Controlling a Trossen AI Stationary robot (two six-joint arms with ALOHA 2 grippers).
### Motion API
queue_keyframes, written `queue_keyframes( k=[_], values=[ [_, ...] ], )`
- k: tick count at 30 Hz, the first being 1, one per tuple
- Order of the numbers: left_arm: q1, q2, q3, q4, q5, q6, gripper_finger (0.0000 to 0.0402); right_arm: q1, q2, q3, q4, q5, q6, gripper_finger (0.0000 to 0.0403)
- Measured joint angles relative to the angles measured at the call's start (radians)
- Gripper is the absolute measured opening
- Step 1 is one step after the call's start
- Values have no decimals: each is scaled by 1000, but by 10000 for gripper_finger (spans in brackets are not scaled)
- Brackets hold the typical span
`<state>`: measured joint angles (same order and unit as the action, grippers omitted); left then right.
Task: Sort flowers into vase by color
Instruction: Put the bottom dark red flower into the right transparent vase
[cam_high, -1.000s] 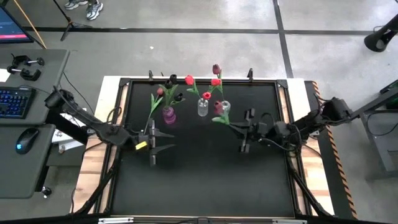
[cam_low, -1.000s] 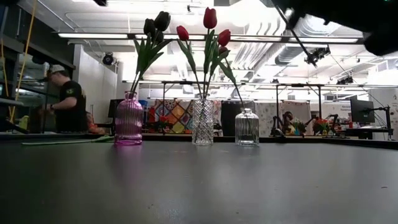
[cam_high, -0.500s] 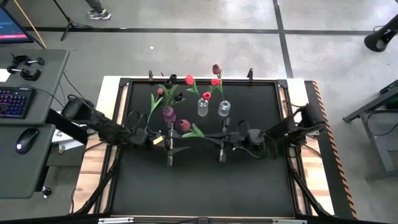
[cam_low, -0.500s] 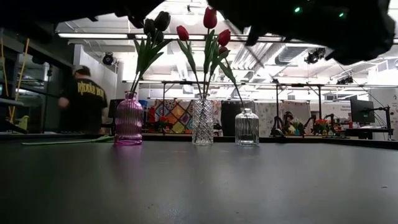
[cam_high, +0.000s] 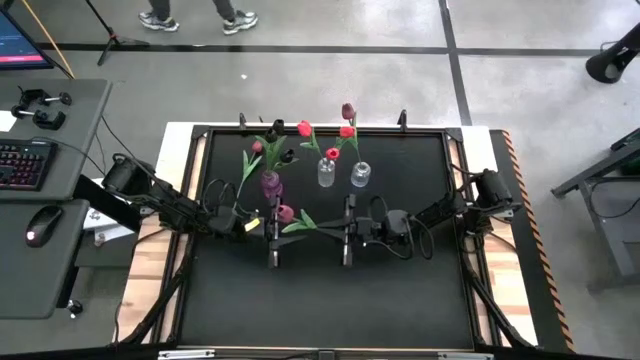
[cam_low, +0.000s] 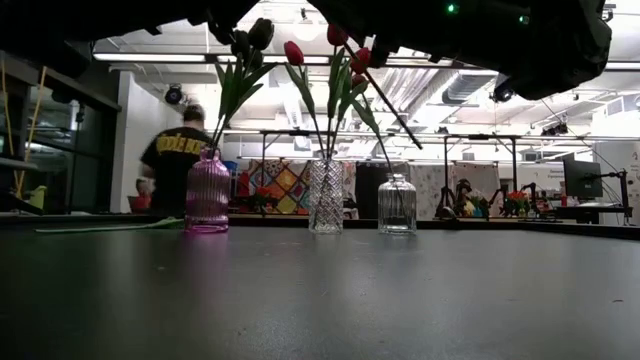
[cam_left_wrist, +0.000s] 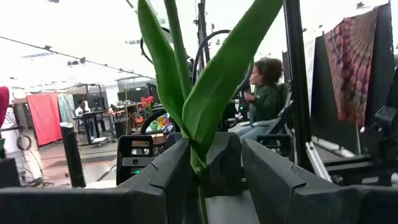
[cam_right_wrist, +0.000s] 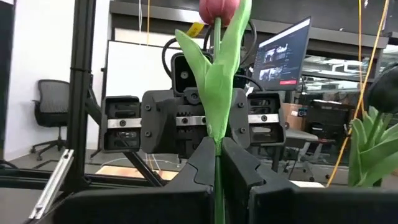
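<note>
A pink tulip (cam_high: 286, 213) with green leaves (cam_high: 305, 221) hangs in the air between my two grippers, slanting upward with its head toward the table's left. My right gripper (cam_high: 343, 231) is shut on its stem. My left gripper (cam_high: 277, 232) is open and faces the right one; its fingers stand on either side of the leaves (cam_left_wrist: 200, 93). Behind stand a pink vase (cam_high: 271, 184) with dark maroon tulips, a cut-glass vase (cam_high: 326, 173) with red tulips, and a small clear vase (cam_high: 360, 176) holding one stem. My right gripper pinches the tulip's stem (cam_right_wrist: 217, 140) just below the leaves, between its two fingers. The fingers come level from the table's right. The flower sticks out beyond the fingertips toward the left arm, lifted clear of the table, with its pink head (cam_right_wrist: 219, 7) farthest out.
The three vases stand in a row near the table's far edge (cam_low: 207, 192) (cam_low: 325, 197) (cam_low: 397, 205). The black tabletop (cam_high: 320, 300) lies open on the near side of both grippers. A person (cam_low: 180, 165) walks in the room beyond the table.
My right gripper has carried the pink tulip from beside the small clear vase toward the table's left and slightly nearer; the flower now slants upward toward its head. My left gripper has moved right toward it, so the leaves now stand between its fingers.
</note>
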<state>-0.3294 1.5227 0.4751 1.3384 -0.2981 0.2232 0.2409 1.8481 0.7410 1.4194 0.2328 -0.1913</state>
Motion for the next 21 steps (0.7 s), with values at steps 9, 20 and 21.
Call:
queue_keyframes(
  k=[9,20,21],
  values=[
    [28,0,0,0,2,-65,133,-1,0,0,-24,-51,11,0],
    [30,-2,0,-1,53,-74,130,-1,0,86,-186,-102,9,0],
    [30,-2,0,0,53,-74,125,-1,0,87,-189,-102,7,0]
  ],
)
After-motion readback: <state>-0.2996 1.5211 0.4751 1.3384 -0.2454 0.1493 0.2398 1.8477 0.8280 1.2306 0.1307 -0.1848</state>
